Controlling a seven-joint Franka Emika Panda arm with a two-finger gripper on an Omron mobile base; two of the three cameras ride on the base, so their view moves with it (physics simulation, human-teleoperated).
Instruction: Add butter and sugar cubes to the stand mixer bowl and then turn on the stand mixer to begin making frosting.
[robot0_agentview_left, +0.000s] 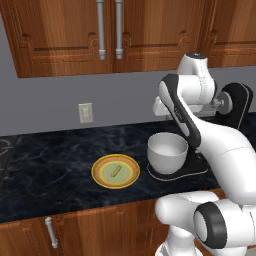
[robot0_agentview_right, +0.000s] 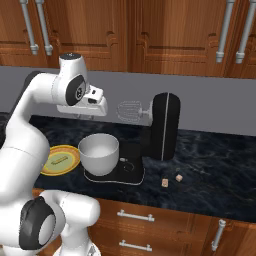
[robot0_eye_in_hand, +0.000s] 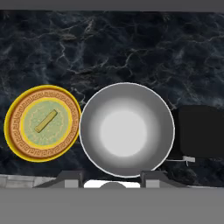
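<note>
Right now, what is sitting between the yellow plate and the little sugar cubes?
The stand mixer bowl, sitting on the flat black base of the stand mixer. In the right base view, the plate is left of them and the sugar cubes lie on the counter to the right.

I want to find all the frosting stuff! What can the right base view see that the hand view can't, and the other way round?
Right base view alone: two sugar cubes on the counter right of the mixer, its whisk, and the cabinets.
Hand view alone: straight down into the bowl, nothing in it.
Both: the bowl, the plate beside it, and the butter lying on the plate.
</note>
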